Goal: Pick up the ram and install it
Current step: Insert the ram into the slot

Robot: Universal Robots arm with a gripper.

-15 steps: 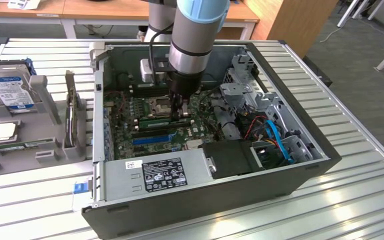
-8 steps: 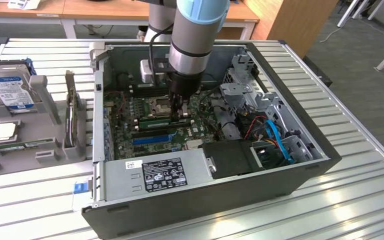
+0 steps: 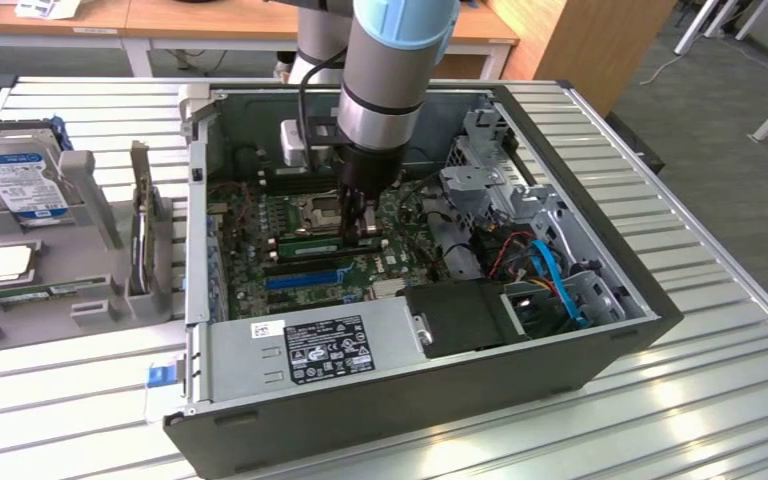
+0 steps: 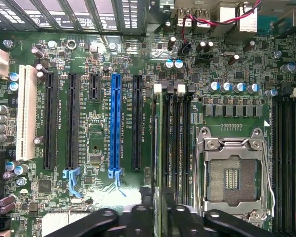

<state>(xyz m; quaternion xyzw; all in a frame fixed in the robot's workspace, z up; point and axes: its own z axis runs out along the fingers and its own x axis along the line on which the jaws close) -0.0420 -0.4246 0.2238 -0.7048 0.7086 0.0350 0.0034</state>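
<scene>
Exterior view, mid-frame: your gripper is down inside the open computer case, right at the ram.
Look at the wrist view with me: the ram stands on edge in a memory slot just beside the empty processor socket and runs straight under the gripper, which straddles it. Clamped or let go? You can't tell from here. By my reckoning the pick-up is done and the stick is in its slot, so you're near the end. Full seating is unconfirmed, since the white latch at the slot's end doesn't clearly show locked.
</scene>
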